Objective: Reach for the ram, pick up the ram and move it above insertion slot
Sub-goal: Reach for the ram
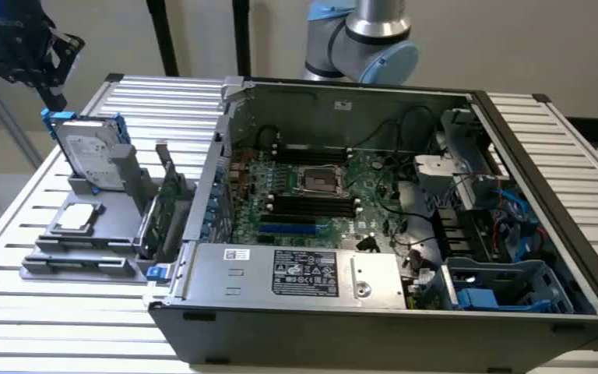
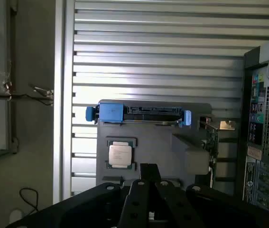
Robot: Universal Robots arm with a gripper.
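One pair of jaws, together — above one processor (image 2: 120, 155), one blue-railed drive (image 2: 146, 113)

I log the table (image 1: 548, 132) carrying the open case (image 1: 382, 335) at the middle and the exterior view's right. Inside the case, the motherboard (image 1: 320, 187) lies flat at the back, with the power supply (image 1: 289, 274) in front. The holder (image 1: 112, 226) sits just left of the case. The hard drive (image 1: 89, 152) stands upright at the holder's back, the processor (image 1: 77, 218) lies flat before it, and the expansion card (image 1: 169, 206) stands on edge nearest the case. The gripper (image 1: 55, 97) hangs above the holder's middle, in front of the hard drive
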